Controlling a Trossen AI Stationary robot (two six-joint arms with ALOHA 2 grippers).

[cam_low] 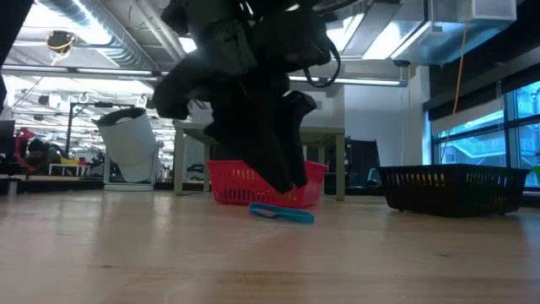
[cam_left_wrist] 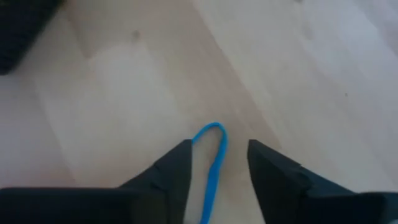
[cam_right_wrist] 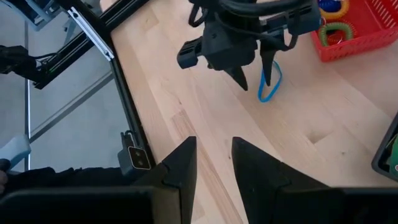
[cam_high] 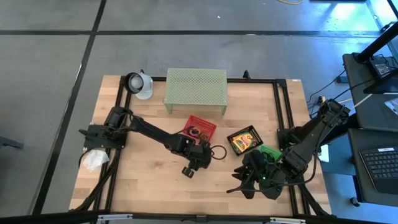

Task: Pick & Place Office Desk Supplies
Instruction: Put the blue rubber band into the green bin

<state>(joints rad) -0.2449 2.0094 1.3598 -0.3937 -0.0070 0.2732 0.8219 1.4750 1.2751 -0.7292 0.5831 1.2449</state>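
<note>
Blue loop (cam_left_wrist: 213, 163) lies between open left hand (cam_left_wrist: 217, 163) fingers, unlabelled

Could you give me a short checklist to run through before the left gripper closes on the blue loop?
1. Left gripper open: ok, its fingers stand apart.
2. Blue loop between the fingers: ok in the left wrist view, where the loop runs up the gap.
3. Loop lying flat on the table: ok in the low view, with the left gripper just above it.
4. Fingers low enough to pinch: cannot tell.
5. Red basket clear of the gripper: ok, it sits beside it, apart.
6. Right gripper out of the way: ok, open and well short of the loop.
</note>
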